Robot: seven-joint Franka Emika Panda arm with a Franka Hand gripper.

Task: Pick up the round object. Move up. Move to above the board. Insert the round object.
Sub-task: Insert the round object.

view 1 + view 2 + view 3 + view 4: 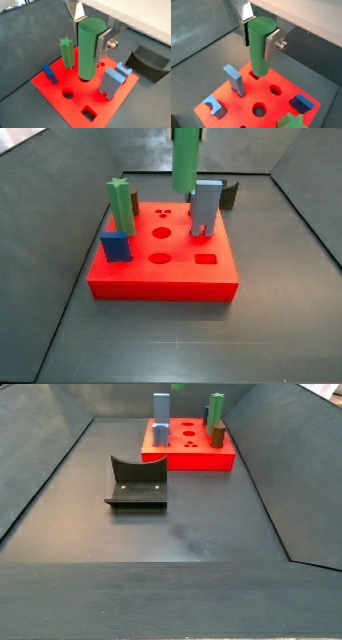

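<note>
My gripper (pixel 90 32) is shut on the round object (pixel 89 52), a plain green cylinder peg, and holds it upright by its upper part. Both show in the other wrist view too, the gripper (pixel 258 37) and the peg (pixel 258 55). The peg hangs over the board (pixel 63 102), a flat red block, near its back edge. Its lower end (pixel 258 74) is well above the board, clear of the holes. In a side view the peg (pixel 187 160) stands over the board (pixel 160 273), with the gripper out of frame.
A green star-topped peg (pixel 65 54), a blue block (pixel 303 102), a tall blue slab (pixel 234 79) and a blue arch piece (pixel 214 107) stand in the board. Round holes (pixel 275 90) and a square hole (pixel 89 113) are open. The fixture (pixel 136 484) stands on the floor beside the board (pixel 201 456).
</note>
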